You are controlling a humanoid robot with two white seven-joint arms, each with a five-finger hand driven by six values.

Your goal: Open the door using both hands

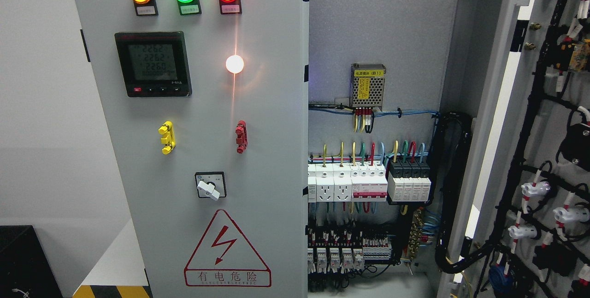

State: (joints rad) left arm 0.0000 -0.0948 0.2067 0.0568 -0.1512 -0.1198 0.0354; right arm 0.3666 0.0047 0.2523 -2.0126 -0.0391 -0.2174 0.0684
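A grey electrical cabinet fills the head view. Its left door (193,150) stands closed, carrying three lit indicator lamps, a digital meter (153,63), a yellow handle (166,137), a red handle (241,136), a rotary switch (210,186) and a red warning triangle. The right door (534,150) is swung wide open at the picture's right, its inner face covered with black wiring. Between them the cabinet interior (373,159) shows. Neither of my hands nor arms appears anywhere in the picture.
Inside the cabinet are a metal power supply (368,86), rows of white breakers and sockets (364,182), relays and coloured wires lower down. A black box (23,261) sits at the lower left, beside a yellow-black striped floor edge (113,291).
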